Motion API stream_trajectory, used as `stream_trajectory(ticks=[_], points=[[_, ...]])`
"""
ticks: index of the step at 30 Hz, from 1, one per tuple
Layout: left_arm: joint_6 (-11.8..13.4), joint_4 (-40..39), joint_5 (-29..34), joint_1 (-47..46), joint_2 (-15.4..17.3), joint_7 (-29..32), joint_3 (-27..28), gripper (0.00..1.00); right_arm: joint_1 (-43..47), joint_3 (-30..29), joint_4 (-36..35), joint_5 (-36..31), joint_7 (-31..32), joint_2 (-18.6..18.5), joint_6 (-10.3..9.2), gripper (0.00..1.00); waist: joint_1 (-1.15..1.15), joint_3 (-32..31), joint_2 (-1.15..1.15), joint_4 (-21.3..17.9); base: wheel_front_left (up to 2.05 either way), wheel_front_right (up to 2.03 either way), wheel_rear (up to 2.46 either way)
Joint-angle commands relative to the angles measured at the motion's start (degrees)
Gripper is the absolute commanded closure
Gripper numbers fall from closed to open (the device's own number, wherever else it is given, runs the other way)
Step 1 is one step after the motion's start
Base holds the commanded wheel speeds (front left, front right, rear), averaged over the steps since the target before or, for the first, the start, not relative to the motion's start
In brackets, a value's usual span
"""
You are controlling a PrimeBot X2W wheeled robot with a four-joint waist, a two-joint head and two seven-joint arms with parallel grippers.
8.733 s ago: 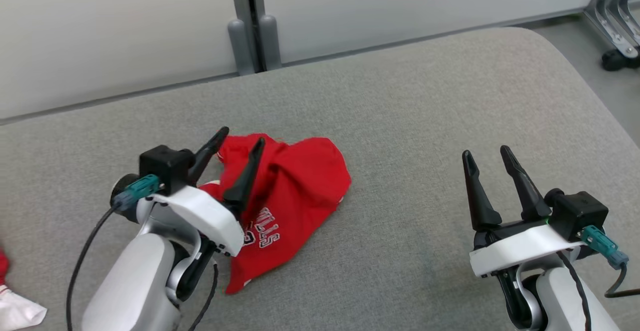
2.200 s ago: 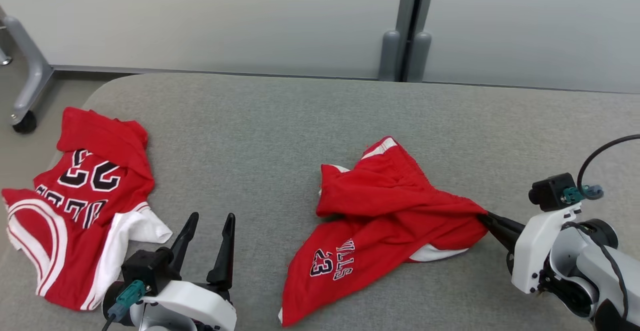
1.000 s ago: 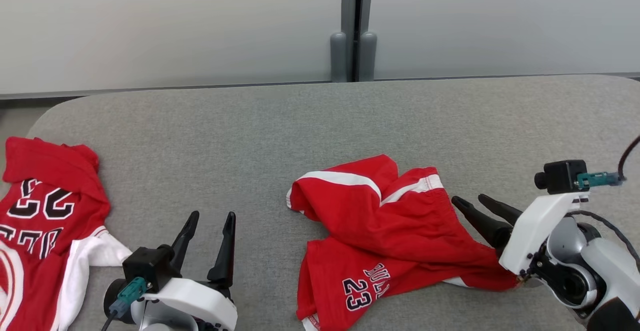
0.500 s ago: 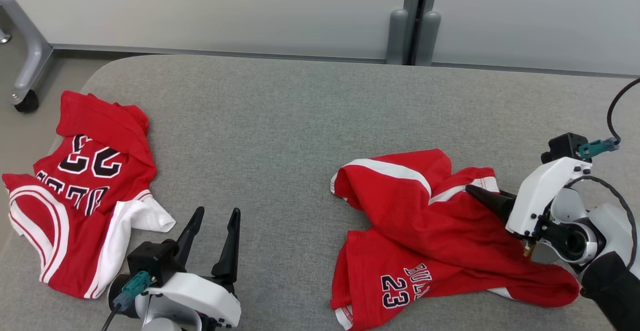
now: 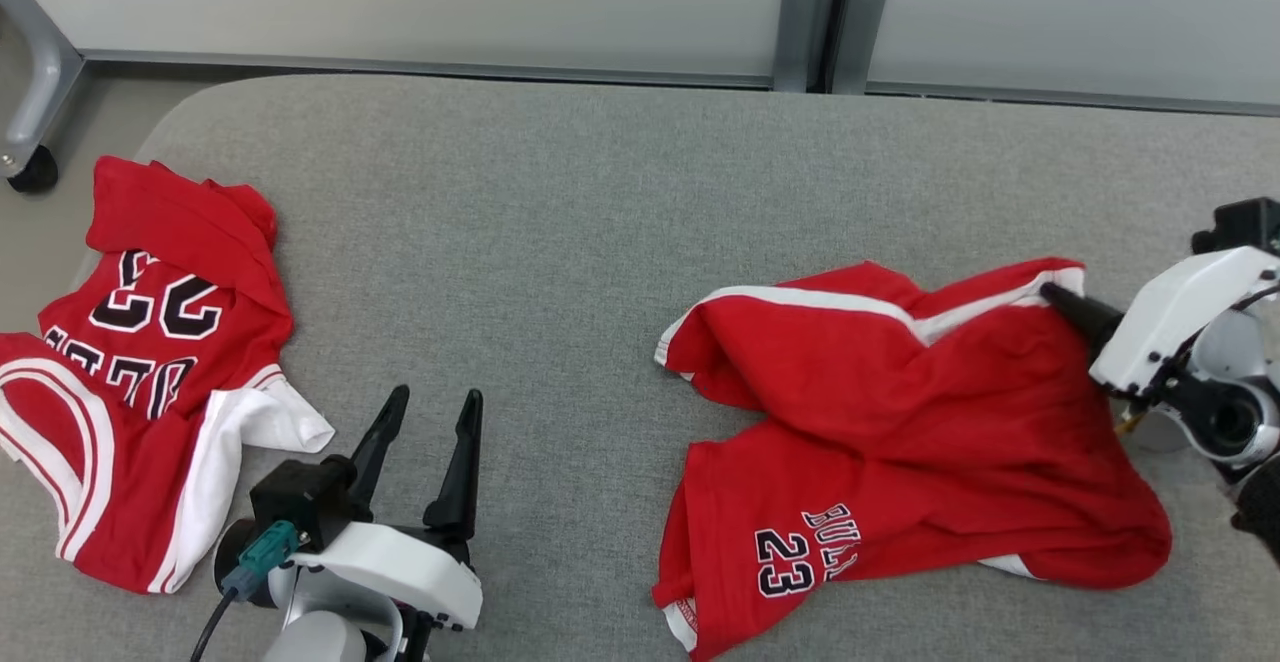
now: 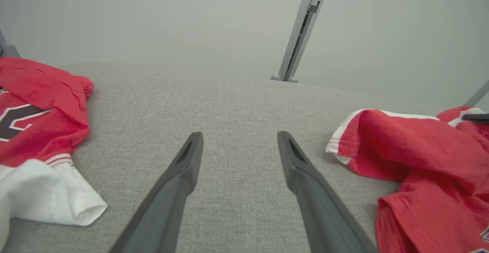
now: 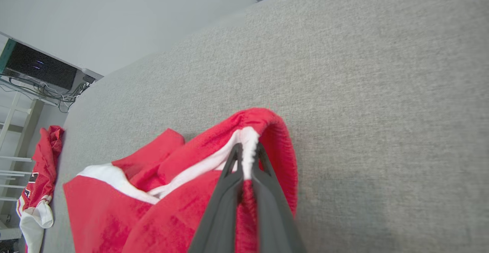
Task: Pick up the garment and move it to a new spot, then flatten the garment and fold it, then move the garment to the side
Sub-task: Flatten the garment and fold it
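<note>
The garment [image 5: 900, 422] is a pair of red shorts with white stripes and "23" printed on it, lying crumpled on the right half of the grey padded table [image 5: 520, 222]. My right gripper [image 5: 1050, 292] is shut on the white-striped hem at the garment's far right corner; in the right wrist view the fingers [image 7: 246, 148] pinch that hem of the garment [image 7: 153, 207]. My left gripper [image 5: 435, 399] hovers open and empty over bare table near the front edge, left of the garment. From the left wrist, its open gripper [image 6: 240, 134] points at bare table, the garment [image 6: 420, 157] to its right.
A second red jersey [image 5: 150, 342] with white trim lies at the table's left end, also seen as the jersey [image 6: 34, 111] and the jersey [image 7: 38, 176]. A grey wall with a partition post [image 5: 820, 17] runs behind the table. A wheeled frame leg [image 5: 30, 162] stands at far left.
My right gripper, open beside the garment a second ago, has shut on its striped hem and drawn that corner out to the right. The head camera shifted. The left gripper stayed open.
</note>
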Motion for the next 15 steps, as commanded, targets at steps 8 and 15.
stream_trajectory(ticks=[8, 15], points=[[0.2, -1.2, 0.8, -4.0, 0.8, -0.1, -0.1, 0.0, -6.3, -3.3, 3.2, 0.9, -3.0, -4.3, 0.03, 1.0, 0.0, 6.8, 0.0, -0.2, 0.0, 0.0, 0.0], [0.0, -1.4, 1.4, -6.5, 1.1, 0.1, -0.6, 0.0, -12.6, -3.8, 7.0, -0.5, -5.4, -4.6, 0.03, 1.0, 0.0, 10.4, 0.0, 0.0, 0.0, 0.0, 0.0]])
